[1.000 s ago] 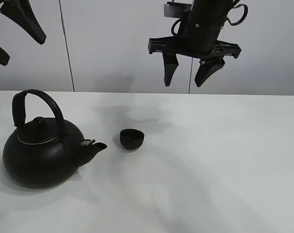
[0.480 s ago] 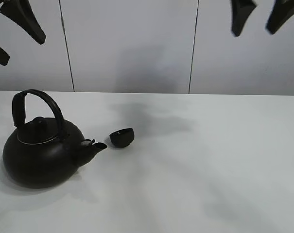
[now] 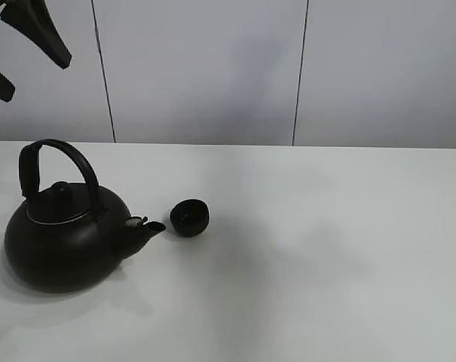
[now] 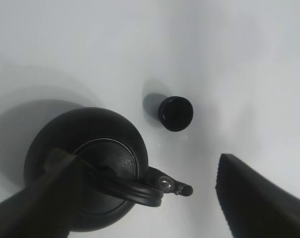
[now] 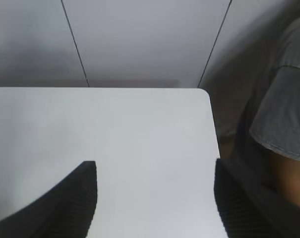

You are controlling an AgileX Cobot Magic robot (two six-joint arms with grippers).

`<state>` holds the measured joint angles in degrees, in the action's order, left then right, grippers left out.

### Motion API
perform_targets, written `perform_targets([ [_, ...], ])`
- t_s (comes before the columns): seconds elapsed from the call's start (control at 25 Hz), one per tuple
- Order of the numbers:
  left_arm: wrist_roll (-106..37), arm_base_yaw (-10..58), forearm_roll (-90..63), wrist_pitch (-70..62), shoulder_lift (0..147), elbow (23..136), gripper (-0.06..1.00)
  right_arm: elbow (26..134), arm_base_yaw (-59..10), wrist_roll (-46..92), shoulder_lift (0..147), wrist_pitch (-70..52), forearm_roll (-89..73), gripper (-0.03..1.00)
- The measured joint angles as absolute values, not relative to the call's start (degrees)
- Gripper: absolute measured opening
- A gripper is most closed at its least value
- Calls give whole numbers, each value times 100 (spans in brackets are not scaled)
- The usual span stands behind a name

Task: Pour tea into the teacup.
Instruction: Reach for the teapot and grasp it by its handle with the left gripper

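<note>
No pouring yet: kettle ungrasped on the worktop under the part-open, empty left gripper, right gripper part-open and empty, teacup apparently tipped over just beside the spout, probably needing righting first.

Kettle body is showing matt black, faintly grainy, like cast metal. A thin bright metal ring is glinting round its lid, and a small shiny metal cap is catching light on its spout. Its arched handle is looking smoother, slightly glossy.

Teacup, just beside the kettle's spout, is reading matt black with a dull sheen inside.

Tabletop under the kettle is appearing white, smooth, softly satin.

Left hand, above the kettle: fingers are looking like matt black plastic.

Right hand: pads are showing fine ribbing, matt black.

Sleeve is showing grey matt cloth.
</note>
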<state>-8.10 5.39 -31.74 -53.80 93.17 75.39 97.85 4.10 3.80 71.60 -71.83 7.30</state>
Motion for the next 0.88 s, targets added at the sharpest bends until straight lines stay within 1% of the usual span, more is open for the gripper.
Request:
perform_targets([
  [0.12, -810, 539, -3174, -5380, 9317, 7539, 54, 9304, 410, 420, 5981, -7210, 636, 46],
  [0.32, -810, 539, -3174, -5380, 9317, 7539, 54, 7924, 410, 432, 3642, -7267, 425, 46],
  [0.48, -810, 539, -3174, -5380, 9317, 7539, 54, 6814, 410, 432, 2040, -7267, 162, 46],
  [0.68, -810, 539, -3174, -5380, 9317, 7539, 54, 5516, 410, 432, 867, -7267, 0, 46],
  [0.88, -810, 539, -3174, -5380, 9317, 7539, 54, 4412, 410, 432, 450, -7267, -68, 46],
])
